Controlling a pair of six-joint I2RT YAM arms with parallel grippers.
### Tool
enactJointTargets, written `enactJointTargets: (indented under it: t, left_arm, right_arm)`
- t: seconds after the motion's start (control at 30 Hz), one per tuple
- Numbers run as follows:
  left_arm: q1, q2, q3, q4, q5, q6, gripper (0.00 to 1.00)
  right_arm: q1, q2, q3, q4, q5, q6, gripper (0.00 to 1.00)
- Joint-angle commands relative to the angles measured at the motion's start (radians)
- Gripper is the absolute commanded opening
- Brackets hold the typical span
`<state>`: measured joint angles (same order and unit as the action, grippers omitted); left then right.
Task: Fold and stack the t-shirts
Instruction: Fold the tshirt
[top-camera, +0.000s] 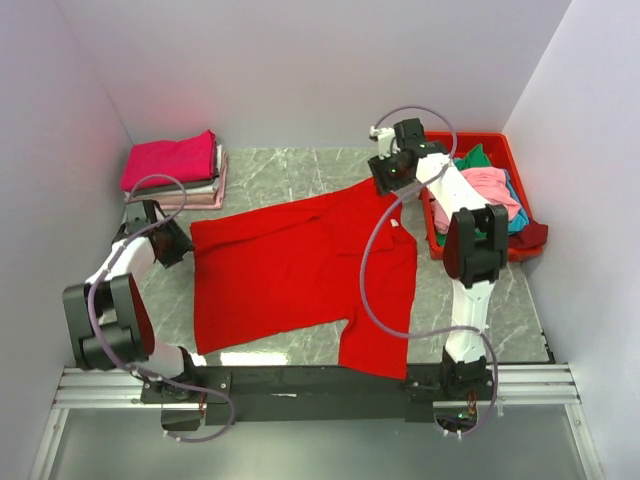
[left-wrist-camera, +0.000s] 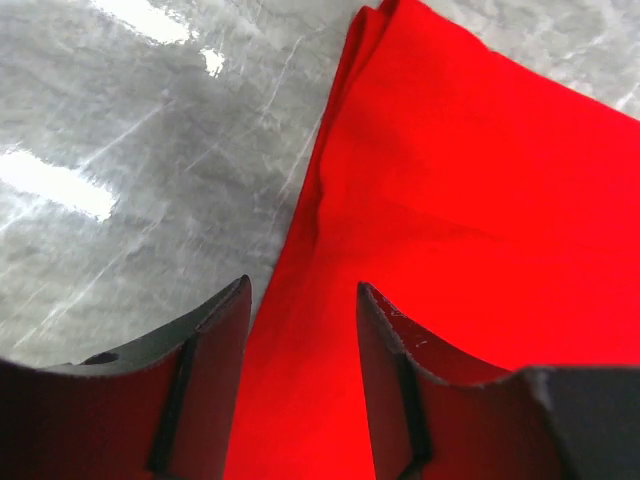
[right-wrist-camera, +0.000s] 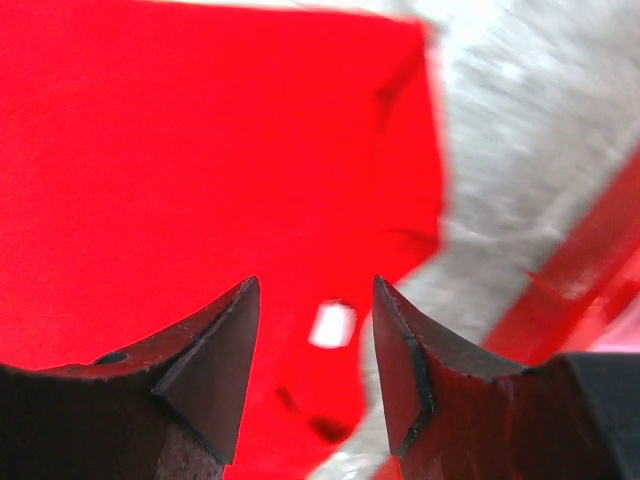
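Observation:
A large bright red t-shirt (top-camera: 300, 270) lies spread flat on the grey marble table. My left gripper (top-camera: 180, 243) is open and empty over the shirt's left edge (left-wrist-camera: 300, 260), one finger over the table and one over the cloth. My right gripper (top-camera: 392, 178) is open and empty, above the shirt's far right part, where a white label (right-wrist-camera: 332, 324) shows. A folded stack with a magenta shirt (top-camera: 172, 160) on top sits at the far left. Unfolded pink (top-camera: 488, 190), green and teal shirts lie in the bin.
A red plastic bin (top-camera: 500, 150) stands at the far right, and its red rim (right-wrist-camera: 560, 290) shows beside my right gripper. White walls close in the table on three sides. The arm bases and a black rail lie along the near edge.

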<state>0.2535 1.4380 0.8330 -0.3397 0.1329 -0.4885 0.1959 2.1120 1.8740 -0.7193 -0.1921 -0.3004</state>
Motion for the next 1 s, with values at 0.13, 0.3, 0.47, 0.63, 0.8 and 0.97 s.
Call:
enactJointTargets:
  t: [0.13,0.3,0.47,0.63,0.8,0.97]
  left_arm:
    - [-0.034,0.104,0.118,-0.027,-0.022,-0.027,0.51]
    - [-0.039,0.136,0.130,-0.025,-0.021,-0.042,0.48]
    - [-0.066,0.168,0.156,-0.036,-0.026,-0.048,0.43]
    - [-0.071,0.174,0.149,-0.035,-0.036,-0.042,0.27]
    - [-0.071,0.180,0.153,-0.042,-0.030,-0.029,0.10]
    - [-0.071,0.165,0.140,-0.062,-0.016,-0.007,0.00]
  right_arm:
    - [0.094,-0.156,-0.168,0.078,-0.147,-0.002,0.57]
    - [0.099,-0.185,-0.205,0.078,-0.159,-0.006,0.57]
    - [0.097,-0.204,-0.226,0.075,-0.173,-0.003,0.57]
    - [0.099,-0.216,-0.237,0.075,-0.175,-0.003,0.57]
    - [0.097,-0.224,-0.240,0.073,-0.184,-0.002,0.57]
    - [0.096,-0.239,-0.246,0.072,-0.184,-0.006,0.57]
